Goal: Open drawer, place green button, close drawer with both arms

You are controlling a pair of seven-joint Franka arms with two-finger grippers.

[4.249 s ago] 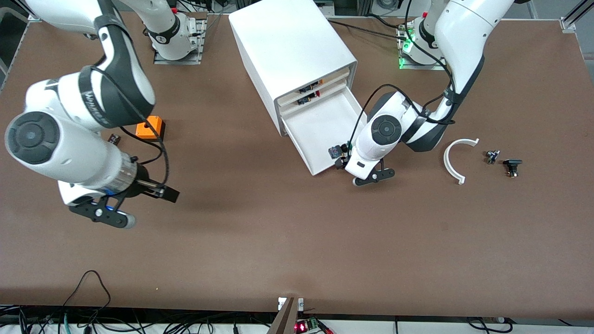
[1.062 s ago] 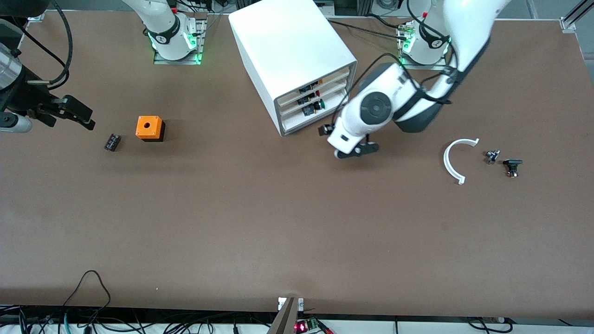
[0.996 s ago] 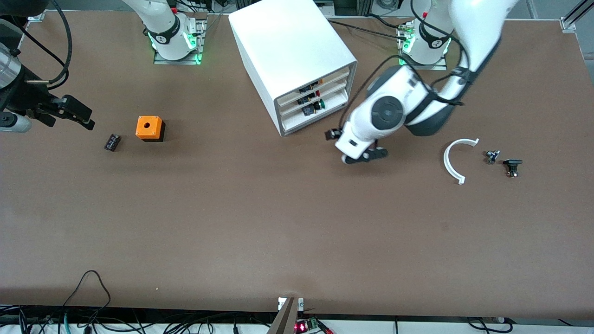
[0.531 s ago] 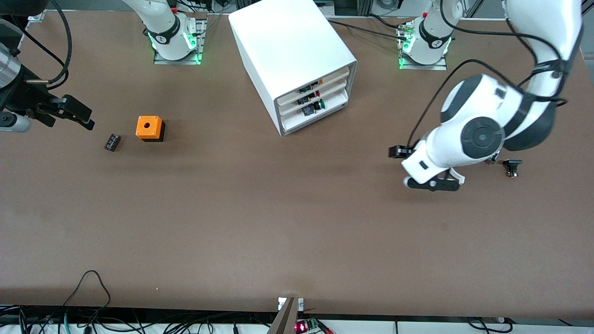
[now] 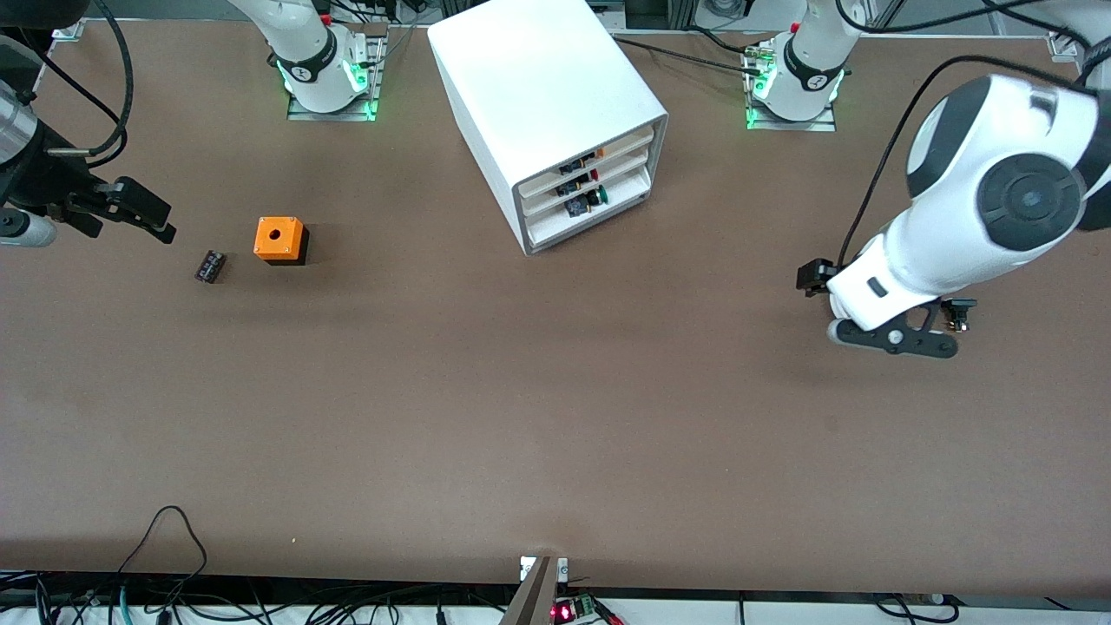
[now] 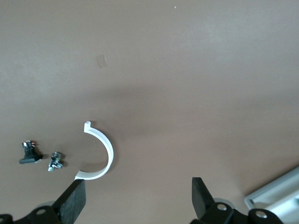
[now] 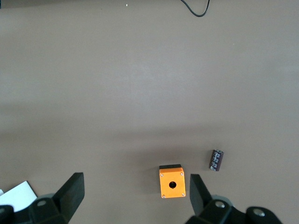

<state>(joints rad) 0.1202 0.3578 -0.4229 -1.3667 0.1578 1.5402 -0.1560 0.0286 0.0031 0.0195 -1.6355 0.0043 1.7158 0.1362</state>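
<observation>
The white three-drawer cabinet [image 5: 547, 95] stands at the table's middle, near the arm bases. Its third drawer [image 5: 621, 193] is pushed in. The green-capped button [image 5: 601, 196] shows inside it at the front opening. My left gripper [image 5: 855, 308] is open and empty over the white curved piece [image 6: 105, 154], well away from the cabinet toward the left arm's end. My right gripper [image 5: 82, 217] is open and empty over the table at the right arm's end; its wrist view looks down on the orange box [image 7: 172, 182].
The orange box with a hole [image 5: 279, 240] and a small black part [image 5: 209, 266] lie toward the right arm's end. A black-capped part [image 5: 957, 305] and a small metal part [image 6: 56, 161] lie beside the curved piece. Cables hang along the table's edge nearest the front camera.
The drawer, open 4.2 s ago, is now pushed in with the button inside. In the last second my left arm swung from the cabinet toward its own end. The right arm rose and moved aside earlier, then stayed still.
</observation>
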